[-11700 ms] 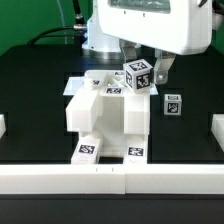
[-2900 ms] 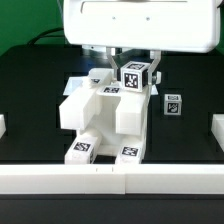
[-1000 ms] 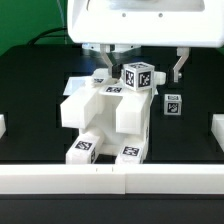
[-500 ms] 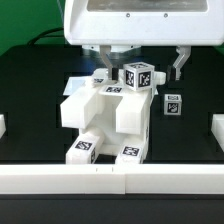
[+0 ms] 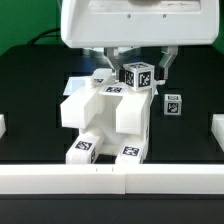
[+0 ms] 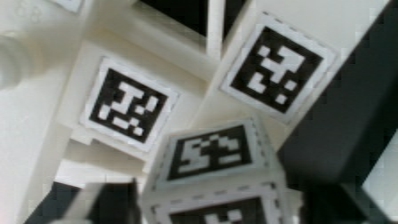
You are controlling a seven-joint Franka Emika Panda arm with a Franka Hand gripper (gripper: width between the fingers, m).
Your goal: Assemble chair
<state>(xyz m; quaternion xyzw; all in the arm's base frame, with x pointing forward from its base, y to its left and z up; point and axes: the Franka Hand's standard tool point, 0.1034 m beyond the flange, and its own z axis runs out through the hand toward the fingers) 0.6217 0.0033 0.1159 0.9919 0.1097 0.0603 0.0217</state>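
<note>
1. My gripper stood partly wide astride the small white tagged plastic cube.
2. It sat at one o'clock on the blocky white chair body.
3. It seemed light, stiff, slick; opposite flat faces suited holding.

A: Where is the chair body?
B: At the middle of the table, behind the front rail.
A: The cubes?
B: The upper cube stands on the body's top, toward the exterior view's right. The loose cube lies on the table near the body, further to that side, not touching it.
A: The gripper?
B: Above the body, one finger on each side of the upper cube.
</note>
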